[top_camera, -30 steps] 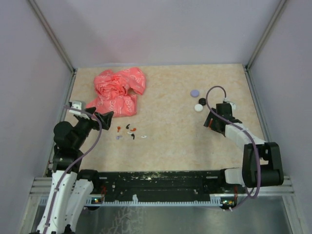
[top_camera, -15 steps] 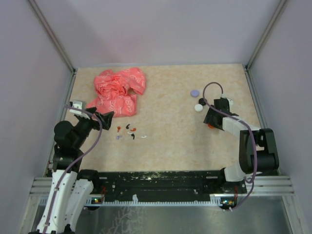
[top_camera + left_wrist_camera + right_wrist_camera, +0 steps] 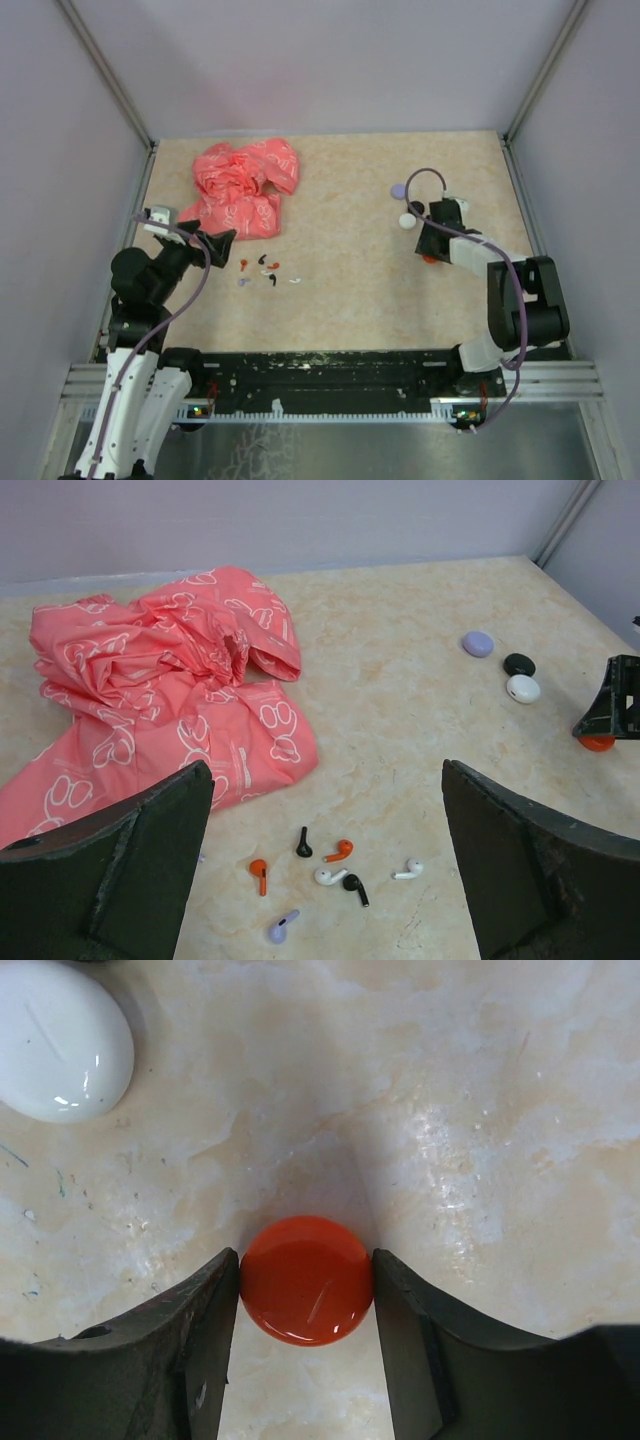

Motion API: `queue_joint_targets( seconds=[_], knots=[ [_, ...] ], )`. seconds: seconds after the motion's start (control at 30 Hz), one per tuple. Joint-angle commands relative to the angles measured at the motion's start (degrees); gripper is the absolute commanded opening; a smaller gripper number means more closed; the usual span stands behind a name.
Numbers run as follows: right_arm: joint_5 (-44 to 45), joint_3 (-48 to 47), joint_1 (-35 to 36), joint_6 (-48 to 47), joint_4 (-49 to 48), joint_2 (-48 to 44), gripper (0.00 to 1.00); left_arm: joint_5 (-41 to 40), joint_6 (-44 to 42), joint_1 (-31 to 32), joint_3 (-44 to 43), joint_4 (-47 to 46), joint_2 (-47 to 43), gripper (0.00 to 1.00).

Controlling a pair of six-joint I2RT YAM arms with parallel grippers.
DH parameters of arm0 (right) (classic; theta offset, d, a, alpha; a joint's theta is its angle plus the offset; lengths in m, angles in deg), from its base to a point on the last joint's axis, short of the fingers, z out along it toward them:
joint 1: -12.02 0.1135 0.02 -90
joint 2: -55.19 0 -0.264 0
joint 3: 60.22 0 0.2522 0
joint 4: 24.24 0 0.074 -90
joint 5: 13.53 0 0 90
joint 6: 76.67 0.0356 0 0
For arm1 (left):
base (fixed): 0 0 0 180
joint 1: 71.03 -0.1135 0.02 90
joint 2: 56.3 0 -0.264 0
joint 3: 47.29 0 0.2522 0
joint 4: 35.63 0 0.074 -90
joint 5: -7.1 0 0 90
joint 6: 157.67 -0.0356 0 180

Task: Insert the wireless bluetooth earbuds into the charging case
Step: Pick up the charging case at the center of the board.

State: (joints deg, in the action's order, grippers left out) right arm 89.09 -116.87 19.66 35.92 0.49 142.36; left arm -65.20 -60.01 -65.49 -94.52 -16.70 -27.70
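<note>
Our right gripper (image 3: 305, 1265) pinches the glossy orange round plastic case (image 3: 306, 1288) on the beige table (image 3: 480, 1110); our left gripper (image 3: 325, 780) hangs wide open near tiny multicoloured stemmed earbuds (image 3: 330, 865)

The crumpled bag (image 3: 243, 188) is lying at the far left of the surface (image 3: 340, 300). The earbuds (image 3: 338, 851) are lying scattered just in front of the bag. Three round cases (image 3: 521, 688) are sitting clustered well to the bag's right. A fourth case (image 3: 306, 1279) is sitting nearer than those, between the fingers of the right gripper (image 3: 305, 1265).
</note>
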Motion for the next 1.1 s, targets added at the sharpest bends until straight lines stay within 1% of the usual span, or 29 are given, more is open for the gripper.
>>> queue_joint_targets(
  seconds=[0.0, 0.17, 0.27, 0.47, 0.63, 0.77, 0.97, 1.07],
  knots=[
    [0.6, -1.4, 2.7, -1.2, 2.6, 0.7, 0.5, 2.8, 1.0, 0.4, -1.1, -0.9, 0.7, 1.0],
    [-1.2, -2.0, 6.1, -3.3, 3.0, -1.8, 0.44, 8.6, 4.8, 0.4, -1.5, -1.4, 4.3, 1.0],
    [-2.2, -2.9, 9.3, -5.2, 3.2, -4.6, 0.43, 12.2, 7.4, 0.3, -2.0, -1.5, 8.2, 1.0],
    [-6.7, -6.1, 17.4, -10.2, 4.2, -9.6, 0.42, 20.4, 12.4, 0.4, -2.1, -3.7, 14.3, 1.0],
    [-8.2, -9.2, 25.7, -17.3, 5.0, -13.4, 0.43, 26.5, 15.9, 0.4, -1.9, -6.0, 18.8, 0.98],
    [-12.7, -11.3, 31.2, -23.0, 4.8, -15.7, 0.42, 31.1, 20.0, 1.7, -1.0, -9.3, 21.7, 0.95],
    [-15.3, -12.4, 40.8, -32.8, 2.5, -17.7, 0.43, 28.8, 22.7, 8.4, 0.2, -13.0, 22.9, 0.95],
    [-17.6, -12.2, 43.1, -35.6, 0.6, -19.0, 0.43, 28.4, 24.1, 10.1, 0.2, -13.6, 24.6, 0.91]
  ],
)
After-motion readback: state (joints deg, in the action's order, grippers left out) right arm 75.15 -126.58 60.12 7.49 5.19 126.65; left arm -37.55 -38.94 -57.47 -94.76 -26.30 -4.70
